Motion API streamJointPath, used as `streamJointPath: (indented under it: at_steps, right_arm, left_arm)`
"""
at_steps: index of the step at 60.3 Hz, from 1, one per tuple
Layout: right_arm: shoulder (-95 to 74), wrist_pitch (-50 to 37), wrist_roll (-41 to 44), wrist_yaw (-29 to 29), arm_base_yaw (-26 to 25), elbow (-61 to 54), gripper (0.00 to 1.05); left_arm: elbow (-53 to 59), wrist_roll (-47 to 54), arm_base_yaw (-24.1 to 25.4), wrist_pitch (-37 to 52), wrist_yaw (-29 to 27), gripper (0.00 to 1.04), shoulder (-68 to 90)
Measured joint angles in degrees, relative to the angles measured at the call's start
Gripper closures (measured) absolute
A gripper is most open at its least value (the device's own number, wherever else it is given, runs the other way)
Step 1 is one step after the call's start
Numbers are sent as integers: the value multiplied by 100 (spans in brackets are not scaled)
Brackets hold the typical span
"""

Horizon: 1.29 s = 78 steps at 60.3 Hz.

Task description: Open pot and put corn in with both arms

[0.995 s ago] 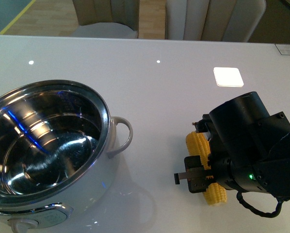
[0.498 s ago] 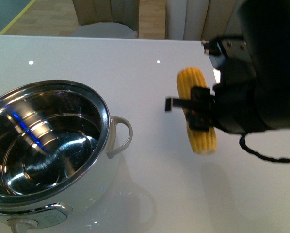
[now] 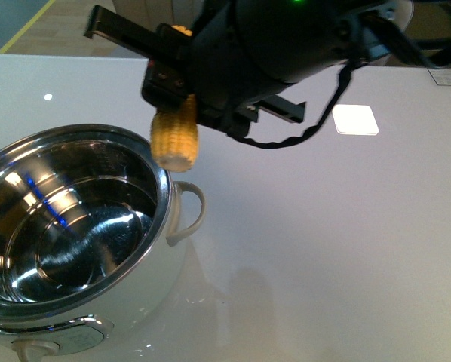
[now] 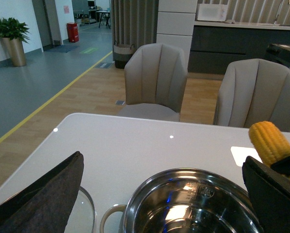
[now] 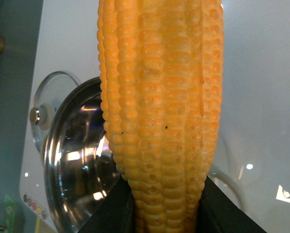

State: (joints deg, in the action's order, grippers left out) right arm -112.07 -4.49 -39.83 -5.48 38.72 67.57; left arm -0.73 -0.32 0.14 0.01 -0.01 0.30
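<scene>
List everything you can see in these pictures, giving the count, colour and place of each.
Pot: 1, white outside and steel inside, lid off, left side of the table.
Corn: 1, yellow, in the air above the pot's rim.
Lid: 1, glass, lying on the table beside the pot.
Table: 1, white, under everything.
White square: 1, on the table, far right.
Chairs: 2, beige, behind the table.
Plant: 1, green, far corner of the room.
Right tool: 1, black, shut on the corn.
Left tool: 1, black, open and empty, facing the pot.
</scene>
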Motion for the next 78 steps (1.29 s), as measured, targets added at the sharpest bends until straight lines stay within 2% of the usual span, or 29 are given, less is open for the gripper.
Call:
streamJointPath:
  at_steps: [17,40,55,61,67,78]
  right_arm:
    - [-647,164,-476,-234,411,717,85]
    - [-1097,256,-555,-422,708,807,86]
    - [-1080,125,-575,-428,682,645,46]
    - [-876,-131,-745,-446,509,361,23]
    - [-570,-365,-868,-444,308,96,9]
    - [267,-688,-929,-380,-238,-564,9]
  left_arm:
    - [0,0,0,0,0,7,0]
    - [0,0,0,0,0,7,0]
    - [0,0,0,0,0,7,0]
    - [0,0,0,0,0,7,0]
    - [0,0,0,0,0,7,0]
    - [0,2,0,0,0,7,0]
